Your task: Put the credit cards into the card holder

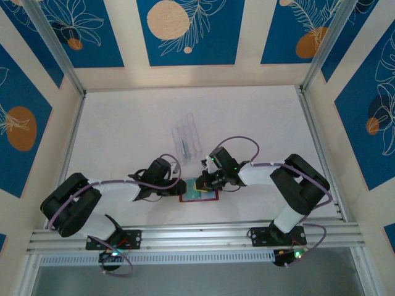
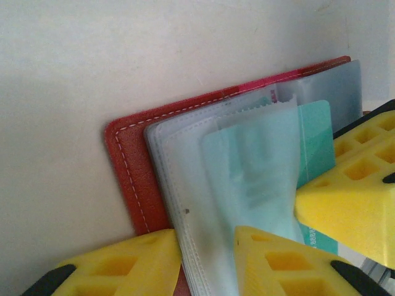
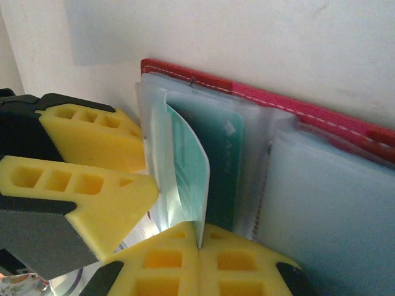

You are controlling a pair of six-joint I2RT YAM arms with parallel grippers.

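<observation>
Yellow-padded right gripper is pressed together on the edge of a thin teal credit card that bows inside a clear sleeve of the open red card holder; the left gripper is part open over the sleeves. Card looks light, springy, slick: best held by its edge

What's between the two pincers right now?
The open red card holder, a teal credit card in its clear sleeves; the top view and both wrist views show it.
</observation>
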